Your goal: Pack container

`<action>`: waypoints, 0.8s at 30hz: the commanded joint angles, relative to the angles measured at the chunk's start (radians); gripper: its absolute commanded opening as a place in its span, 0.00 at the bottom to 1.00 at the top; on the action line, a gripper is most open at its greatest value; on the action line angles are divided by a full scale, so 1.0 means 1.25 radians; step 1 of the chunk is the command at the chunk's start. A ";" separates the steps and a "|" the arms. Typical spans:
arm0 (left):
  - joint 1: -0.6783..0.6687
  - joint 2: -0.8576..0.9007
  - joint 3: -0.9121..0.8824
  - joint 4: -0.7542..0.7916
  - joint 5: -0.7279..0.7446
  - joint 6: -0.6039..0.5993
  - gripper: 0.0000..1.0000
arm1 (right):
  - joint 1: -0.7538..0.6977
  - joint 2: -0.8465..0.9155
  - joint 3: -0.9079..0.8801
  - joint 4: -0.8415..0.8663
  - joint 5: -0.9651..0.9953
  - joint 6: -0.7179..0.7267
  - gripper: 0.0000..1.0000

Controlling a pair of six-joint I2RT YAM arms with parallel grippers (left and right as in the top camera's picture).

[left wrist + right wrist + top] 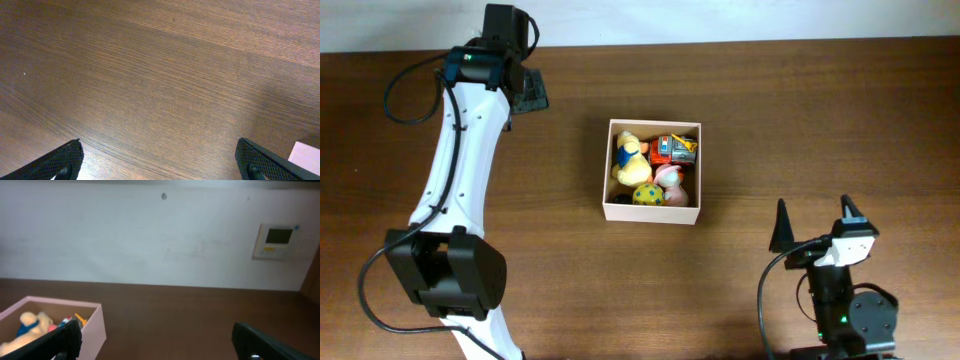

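One container (651, 213), open top upward

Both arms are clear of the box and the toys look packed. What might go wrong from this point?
1. The container is crowded, and the yellow duck sits against its left wall, so a nudge might tip it over the rim.
2. The right gripper faces the container with its fingers open. A forward reach may catch the wall and slide the container.
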 commanded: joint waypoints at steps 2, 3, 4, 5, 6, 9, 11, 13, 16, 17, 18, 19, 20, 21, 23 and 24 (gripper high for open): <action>0.000 -0.005 0.007 -0.001 -0.008 -0.011 0.99 | -0.002 -0.066 -0.065 0.010 -0.010 0.017 0.99; 0.000 -0.005 0.007 -0.001 -0.008 -0.011 0.99 | -0.002 -0.078 -0.076 0.010 -0.010 0.017 0.99; 0.000 -0.005 0.007 -0.001 -0.008 -0.011 0.99 | -0.002 -0.091 -0.086 0.010 -0.010 0.017 0.99; 0.000 -0.005 0.007 -0.001 -0.008 -0.011 0.99 | -0.002 -0.100 -0.093 0.009 -0.010 0.017 0.99; 0.000 -0.005 0.007 -0.001 -0.008 -0.011 0.99 | -0.002 -0.113 -0.102 0.009 -0.010 0.017 0.99; 0.000 -0.005 0.007 -0.001 -0.008 -0.011 0.99 | -0.002 -0.138 -0.125 0.010 -0.010 0.017 0.99; 0.000 -0.005 0.007 -0.001 -0.008 -0.011 0.99 | -0.002 -0.143 -0.145 0.027 -0.009 0.023 0.99; 0.000 -0.005 0.007 -0.001 -0.008 -0.011 0.99 | -0.002 -0.143 -0.162 0.044 -0.010 0.024 0.99; 0.000 -0.005 0.007 -0.001 -0.008 -0.011 0.99 | -0.002 -0.143 -0.178 0.044 -0.010 0.024 0.99; 0.000 -0.005 0.007 -0.001 -0.008 -0.011 0.99 | -0.002 -0.143 -0.178 0.039 -0.009 0.023 0.99; 0.000 -0.005 0.007 -0.001 -0.008 -0.011 0.99 | -0.002 -0.143 -0.178 0.036 -0.009 0.023 0.99; 0.000 -0.005 0.007 -0.001 -0.008 -0.011 0.99 | -0.002 -0.143 -0.178 0.033 -0.009 0.023 0.99; 0.000 -0.005 0.007 -0.001 -0.008 -0.011 0.99 | -0.002 -0.143 -0.178 0.028 -0.009 0.023 0.99; 0.000 -0.005 0.007 -0.001 -0.008 -0.011 0.99 | -0.002 -0.143 -0.178 0.026 -0.009 0.023 0.99; 0.000 -0.005 0.007 -0.001 -0.008 -0.011 0.99 | -0.002 -0.143 -0.178 0.016 -0.009 0.023 0.99; 0.000 -0.005 0.007 -0.001 -0.008 -0.011 0.99 | -0.002 -0.143 -0.178 0.011 -0.009 0.023 0.99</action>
